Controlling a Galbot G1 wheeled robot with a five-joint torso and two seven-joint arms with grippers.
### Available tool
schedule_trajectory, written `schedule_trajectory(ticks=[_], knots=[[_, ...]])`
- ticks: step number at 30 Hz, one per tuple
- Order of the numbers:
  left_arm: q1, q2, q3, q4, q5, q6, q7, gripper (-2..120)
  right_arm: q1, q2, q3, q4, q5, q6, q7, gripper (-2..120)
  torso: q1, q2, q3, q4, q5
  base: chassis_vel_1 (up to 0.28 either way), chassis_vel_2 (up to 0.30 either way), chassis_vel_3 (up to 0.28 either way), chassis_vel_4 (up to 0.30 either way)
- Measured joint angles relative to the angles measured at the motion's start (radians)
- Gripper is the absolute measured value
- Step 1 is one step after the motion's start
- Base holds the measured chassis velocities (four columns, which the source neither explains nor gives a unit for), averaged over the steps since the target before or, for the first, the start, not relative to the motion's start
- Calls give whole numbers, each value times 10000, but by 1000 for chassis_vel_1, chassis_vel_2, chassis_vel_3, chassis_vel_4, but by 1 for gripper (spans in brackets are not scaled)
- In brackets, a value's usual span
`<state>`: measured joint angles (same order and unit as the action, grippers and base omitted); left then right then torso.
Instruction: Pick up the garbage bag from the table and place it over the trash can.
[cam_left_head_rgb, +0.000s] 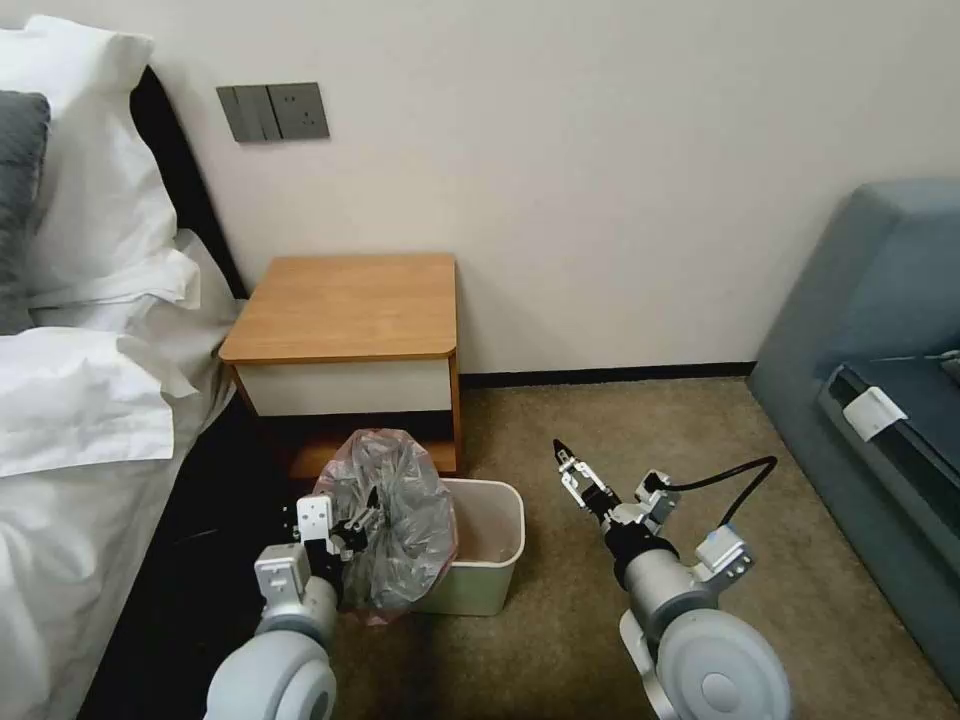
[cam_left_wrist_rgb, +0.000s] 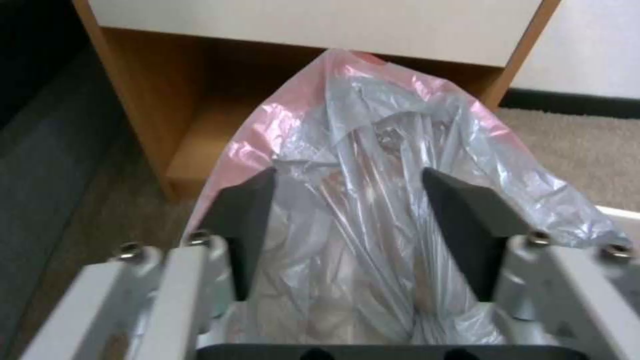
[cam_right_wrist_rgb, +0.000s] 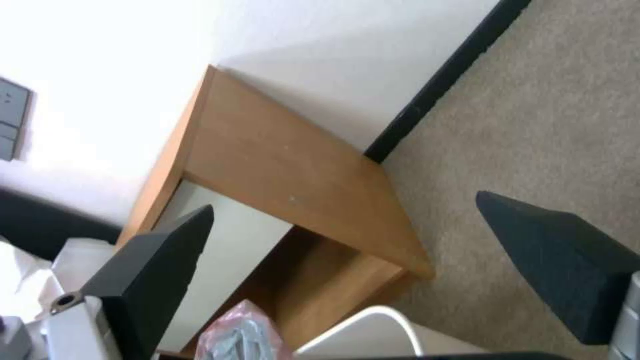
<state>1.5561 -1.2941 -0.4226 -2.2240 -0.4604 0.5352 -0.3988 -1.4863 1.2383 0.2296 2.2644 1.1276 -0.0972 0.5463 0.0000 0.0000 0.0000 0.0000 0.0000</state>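
One bed (cam_left_head_rgb: 70, 420) flanks table (cam_left_head_rgb: 350, 305).

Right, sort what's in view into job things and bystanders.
Job:
- garbage bag, between the open fingers of the left gripper, bunched over the can's left end
- trash can on the carpet
- table
- right gripper, open, beside the can

Bystanders:
- bed
- sofa
- wall switches
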Motion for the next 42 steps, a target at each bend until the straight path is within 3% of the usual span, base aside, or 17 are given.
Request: schedule_trajectory(ticks=[6,14,42], knots=[[-194,346,-15,-90,-732,863,-242,34,37,33,121,-40,1,-1,5,100,0,0,1,0,0,0,0,0,0],[-370,521,72,67,-1158,1207,-446,50,84,183,125,-156,-6,-4,24,100,0,0,0,1,0,0,0,0,0],[-908,365,370,1226,-1307,1143,-453,54,-132,373,162,-367,-368,31,-37,100,0,0,1,0,0,0,0,0,0]])
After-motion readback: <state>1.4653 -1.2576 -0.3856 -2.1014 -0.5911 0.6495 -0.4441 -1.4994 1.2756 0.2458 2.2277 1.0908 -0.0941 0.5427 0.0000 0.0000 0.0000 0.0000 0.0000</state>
